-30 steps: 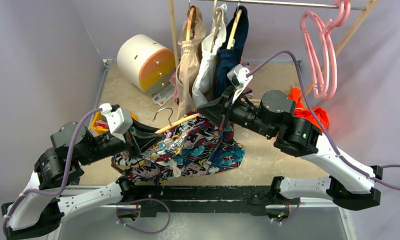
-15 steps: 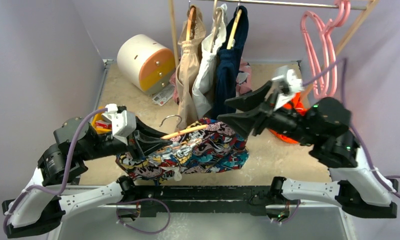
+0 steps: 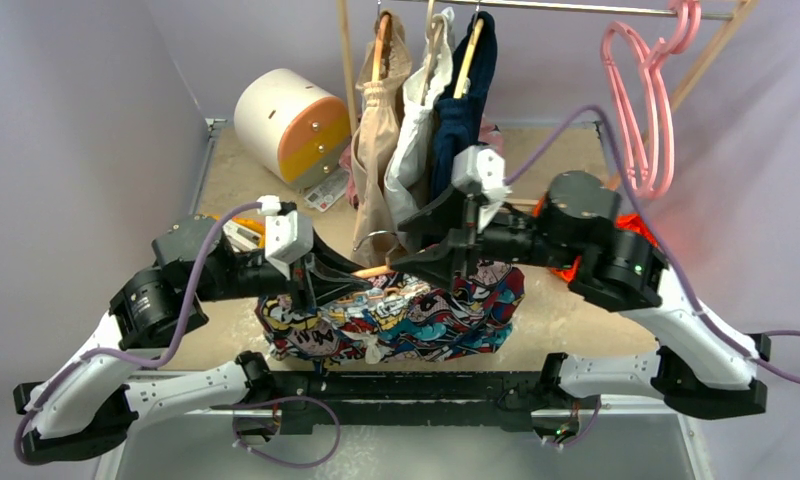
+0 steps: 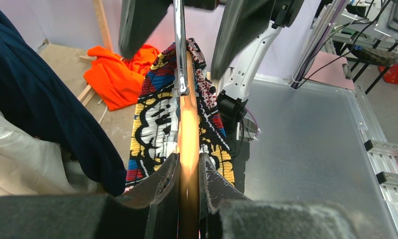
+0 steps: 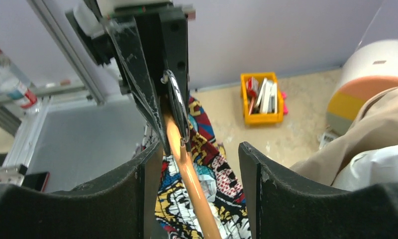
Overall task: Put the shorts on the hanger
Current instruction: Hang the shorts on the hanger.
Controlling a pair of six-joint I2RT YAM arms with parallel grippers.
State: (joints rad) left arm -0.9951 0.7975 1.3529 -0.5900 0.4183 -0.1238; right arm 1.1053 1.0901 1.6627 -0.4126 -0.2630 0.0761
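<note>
Top external view: the shorts (image 3: pixel 406 318) are hanging draped over the hanger (image 3: pixel 376 271), held up above the desk (image 3: pixel 566 305) at the near middle, between the two arms. The fabric is falling on both sides of the peach bar, and the white drawstring (image 3: pixel 373 350) is dangling at the lower edge. Left wrist view is agreeing: print cloth is lying to either side of the bar, with the silver hook (image 4: pixel 179 50) rising beyond. The left gripper (image 4: pixel 188 167) is clamping the hanger bar narrowly between its fingers and carrying the load. The right gripper (image 5: pixel 199 152) is standing wide, straddling the bar near the hook and grasping nothing; whether a finger is touching the bar cannot be told. Step in hand, by judgement: the draping is looking largely done and the shorts are being settled on the bar. The next move is probably calling for the right gripper to steady the hook or pull the cloth even, with the left holding the bar level. Surroundings: orange garment (image 4: pixel 112 74), navy garment (image 4: pixel 48 99), pink hangers (image 3: pixel 641 100).
</note>
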